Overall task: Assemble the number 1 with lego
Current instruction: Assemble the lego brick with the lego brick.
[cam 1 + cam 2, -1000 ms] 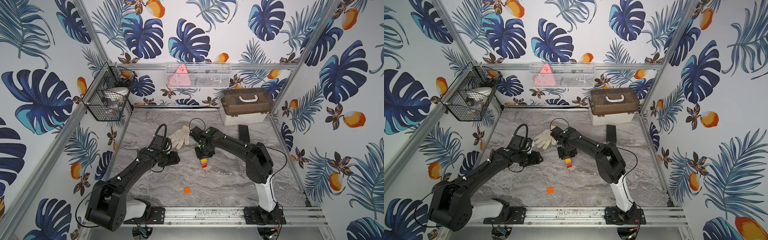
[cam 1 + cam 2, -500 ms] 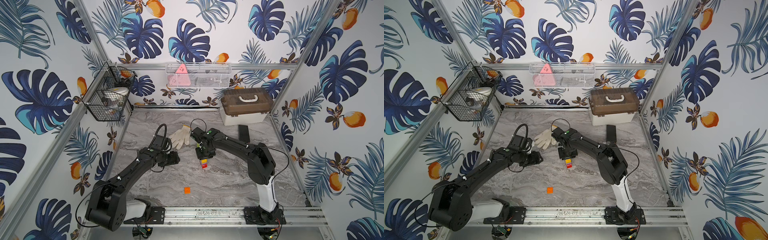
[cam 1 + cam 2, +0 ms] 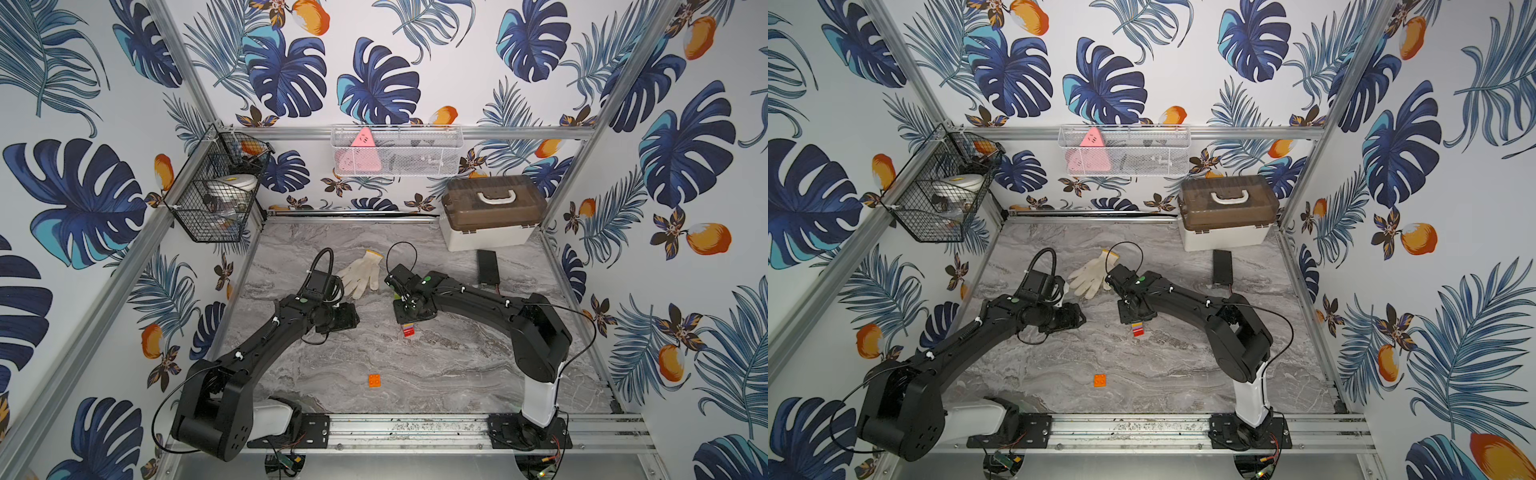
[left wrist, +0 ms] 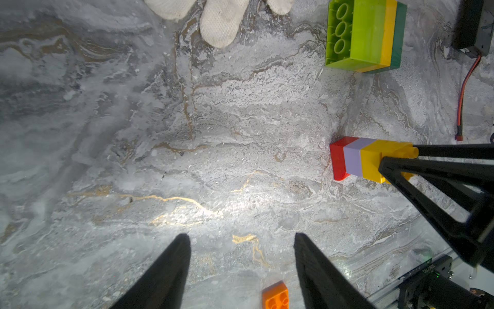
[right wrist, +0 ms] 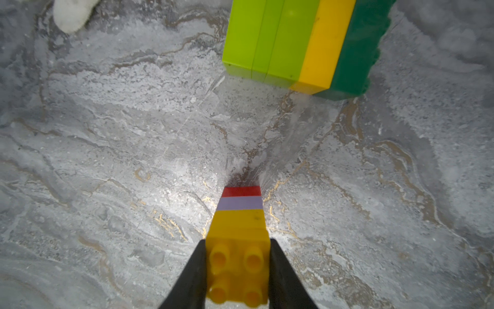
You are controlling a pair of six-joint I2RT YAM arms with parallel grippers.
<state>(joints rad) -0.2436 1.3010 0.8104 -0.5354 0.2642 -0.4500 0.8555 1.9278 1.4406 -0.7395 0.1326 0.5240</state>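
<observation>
On tabletop, with right gripper clamped on column (perhaps grounded), left gripper agape, steer squarely toward green block.

In both top views the right hand covers most of the narrow column of yellow, lilac and red plastic bricks; only one end peeks out. Both wrist views crop the chunky lime, yellow and dark green brick block, hidden in the top views, and the white knitted glove. The left wrist view crops the small orange studded brick.
</observation>
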